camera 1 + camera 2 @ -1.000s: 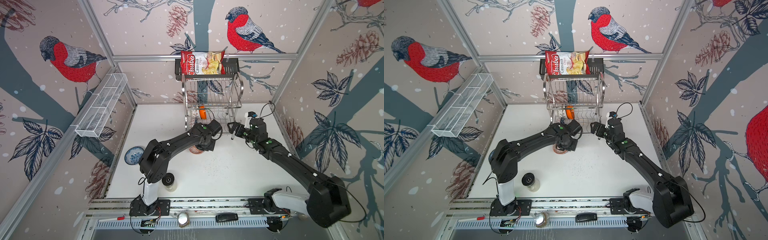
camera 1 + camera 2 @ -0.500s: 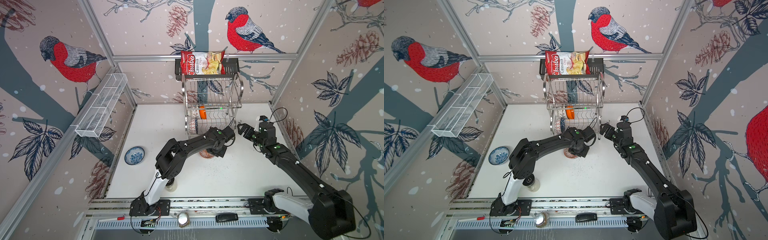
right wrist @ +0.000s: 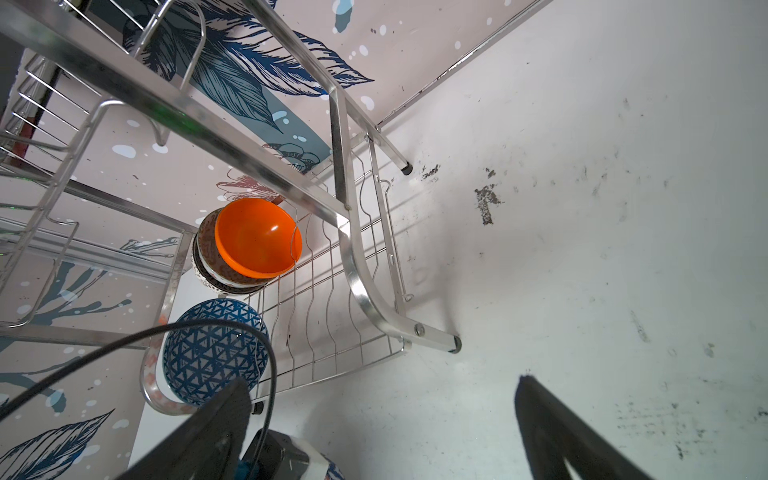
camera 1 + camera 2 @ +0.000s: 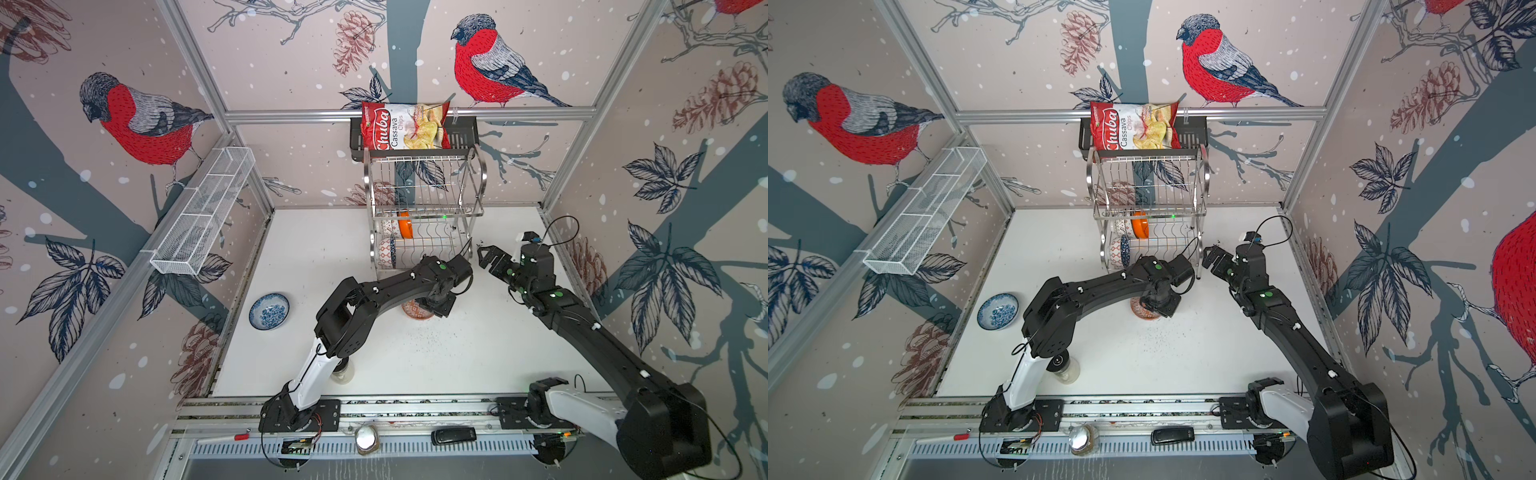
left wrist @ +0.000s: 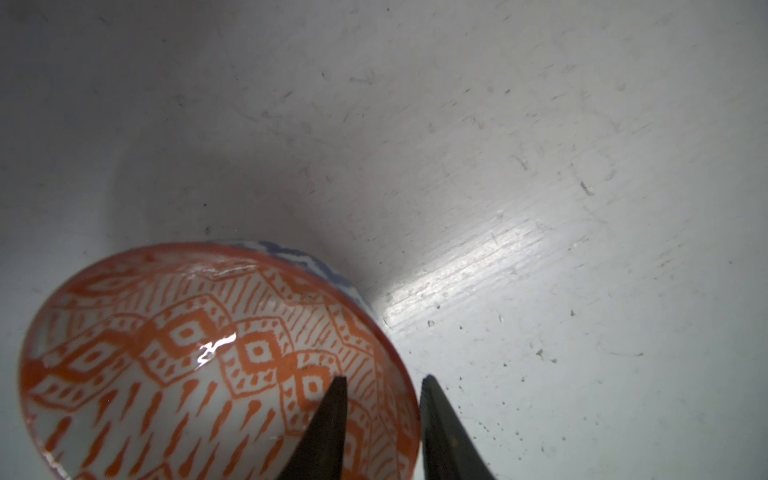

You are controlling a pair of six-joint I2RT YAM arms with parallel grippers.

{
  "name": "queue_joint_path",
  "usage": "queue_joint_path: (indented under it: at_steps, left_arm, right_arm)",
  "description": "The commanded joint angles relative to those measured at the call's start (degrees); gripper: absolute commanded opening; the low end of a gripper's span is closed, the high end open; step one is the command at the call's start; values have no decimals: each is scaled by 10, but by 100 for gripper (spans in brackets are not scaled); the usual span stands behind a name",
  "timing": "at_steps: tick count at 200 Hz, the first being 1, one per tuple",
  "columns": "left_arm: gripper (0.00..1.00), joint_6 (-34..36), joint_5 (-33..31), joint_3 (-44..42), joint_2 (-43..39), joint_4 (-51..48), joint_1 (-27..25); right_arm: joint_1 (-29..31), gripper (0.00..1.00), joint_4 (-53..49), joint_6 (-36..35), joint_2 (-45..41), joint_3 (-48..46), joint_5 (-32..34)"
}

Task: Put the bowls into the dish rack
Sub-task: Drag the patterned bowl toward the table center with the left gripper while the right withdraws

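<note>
A red-orange patterned bowl (image 5: 187, 353) sits upright on the white table (image 4: 478, 353) in front of the dish rack (image 4: 424, 208). My left gripper (image 5: 383, 377) straddles its rim, one finger inside and one outside, with a gap showing, so it is open. From above, the left gripper (image 4: 434, 305) covers part of the bowl (image 4: 411, 312). My right gripper (image 3: 382, 380) hangs open and empty by the rack's right leg (image 4: 486, 255). The rack's lower tier holds an orange bowl (image 3: 257, 237), a patterned bowl behind it (image 3: 208, 262) and a blue triangle bowl (image 3: 208, 353). A blue-white floral bowl (image 4: 269, 311) lies at the table's left.
A black-lidded jar (image 4: 1061, 365) stands near the front under my left arm. A white mesh tray (image 4: 203, 212) hangs on the left wall. A chips bag (image 4: 405, 126) sits in a black basket above the rack. Dark crumbs dot the table.
My left arm slid the red-orange bowl to the right, in front of the rack, and its jaws have loosened from the rim. The right gripper drew back to the right.
</note>
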Motion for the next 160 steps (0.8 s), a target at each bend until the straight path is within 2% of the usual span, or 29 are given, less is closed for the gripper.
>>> queue_joint_path:
  at_steps: [1, 16, 45, 95, 132, 160]
  left_arm:
    - [40, 1, 1, 13, -4, -14, 0]
    - [44, -1, 0, 24, -4, -22, 0]
    - [65, -19, -22, 36, -32, -29, 3]
    - [97, -43, 11, 6, -109, -20, 43]
    - [97, -53, 27, -60, -208, 12, 89]
    - [98, -62, 63, -155, -306, 89, 134]
  right_arm:
    - [-3, 100, -1, 11, -10, -7, 7]
    - [-5, 100, -1, 13, -16, -14, 7]
    - [-6, 100, -3, 12, -27, -23, 7]
    - [3, 100, -14, 21, -30, -43, -9]
    - [32, 100, -16, 19, -31, -53, 1]
    - [100, 100, -25, 23, -27, -42, 51]
